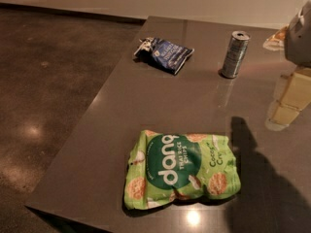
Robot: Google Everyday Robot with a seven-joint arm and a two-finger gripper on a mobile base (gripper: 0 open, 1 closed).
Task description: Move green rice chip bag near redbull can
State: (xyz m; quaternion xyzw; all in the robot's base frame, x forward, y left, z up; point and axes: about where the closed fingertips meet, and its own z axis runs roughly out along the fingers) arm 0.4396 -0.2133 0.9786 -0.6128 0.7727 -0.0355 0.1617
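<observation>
The green rice chip bag point(182, 170) lies flat on the dark grey table point(146, 106) near the front edge, with its "dang" lettering facing up. The redbull can point(235, 54) stands upright near the table's far side, well behind the bag and slightly to its right. My gripper point(289, 98) hangs above the table at the right edge of the view. It is to the right of the can and behind and to the right of the bag, touching neither. Its shadow falls on the table just right of the bag.
A small dark blue snack bag point(165, 54) lies at the far left of the table, left of the can. One of my gripper's fingers shows partly behind my arm at the far right. The table's left edge drops to a dark polished floor point(48, 91).
</observation>
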